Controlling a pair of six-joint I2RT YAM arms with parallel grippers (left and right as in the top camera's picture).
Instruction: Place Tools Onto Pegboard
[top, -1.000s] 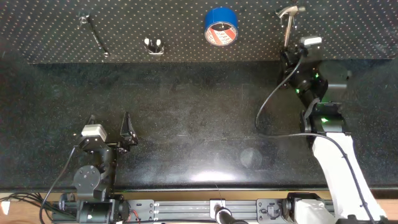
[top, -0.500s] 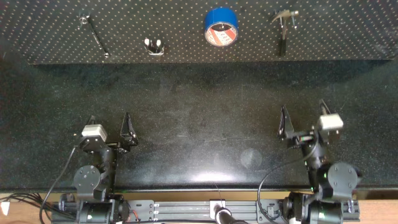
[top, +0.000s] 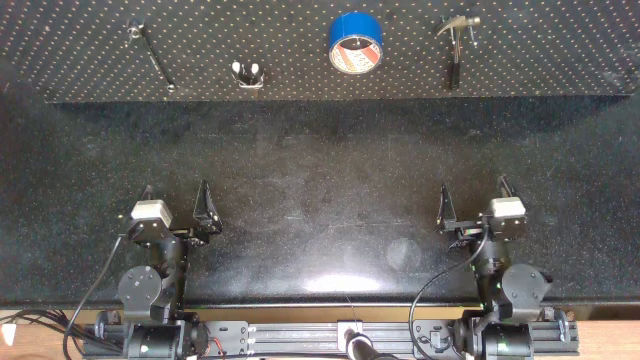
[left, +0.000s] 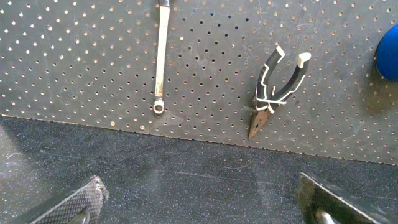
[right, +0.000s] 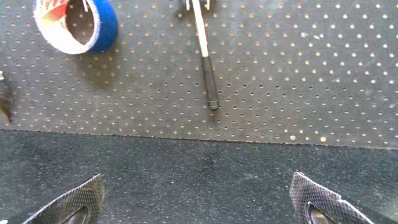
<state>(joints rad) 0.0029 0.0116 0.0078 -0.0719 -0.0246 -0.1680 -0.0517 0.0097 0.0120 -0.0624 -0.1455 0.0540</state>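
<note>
Your left claw sits wide open and empty over the tabletop, with the wrench and pliers hung well ahead of it on the pegboard. Your right claw is spread just as wide with nothing in it, the tape roll and hammer well ahead of it. The board carries all four tools, so the job looks finished: hold both claws back, clear of the pegs

A dark speckled worktop with a slotted metal rail along its front edge.
</note>
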